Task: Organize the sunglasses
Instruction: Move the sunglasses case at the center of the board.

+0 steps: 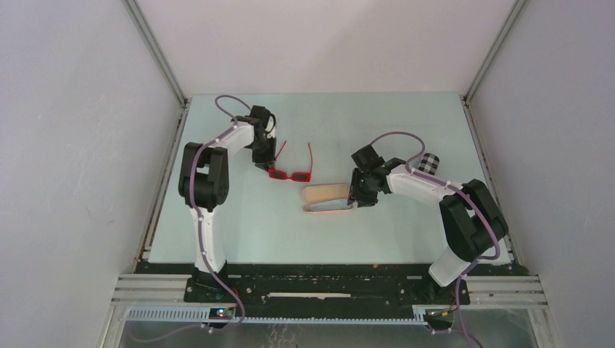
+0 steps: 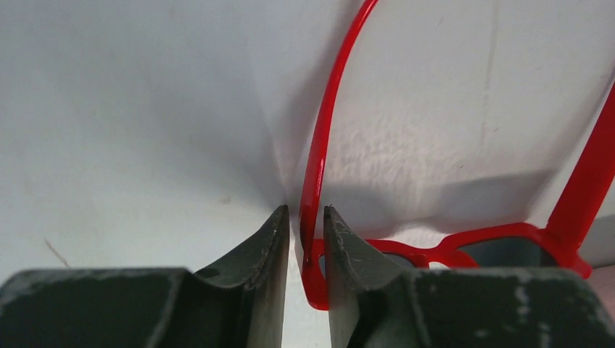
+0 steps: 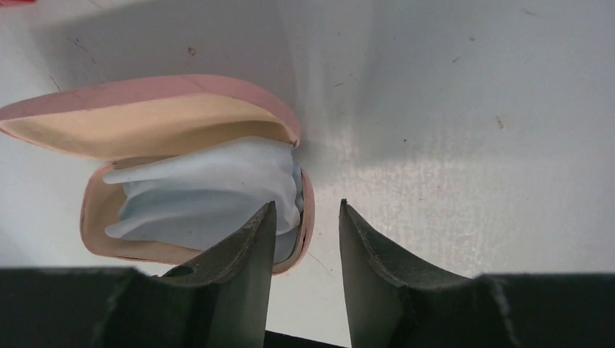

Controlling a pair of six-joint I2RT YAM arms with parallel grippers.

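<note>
One pair of sunglasses (image 1: 290, 175) in sight, red-framed, lying left of centre on the worktop (image 1: 377, 123), nearer its far edge, temples unfolded and pointing toward that edge. Left gripper (image 2: 304, 212) down at the pair's left end, jaws drawn narrow around one temple near the hinge, a sliver of gap showing on one side; not clamped. Right gripper (image 3: 306, 206) about half open at the end of an open pink case (image 3: 145, 90) near mid-worktop, one finger over the pale blue cloth (image 3: 203, 188) inside, the other outside the rim; nothing held. Plaid case (image 1: 431, 162) toward the right edge, behind the right arm.
</note>
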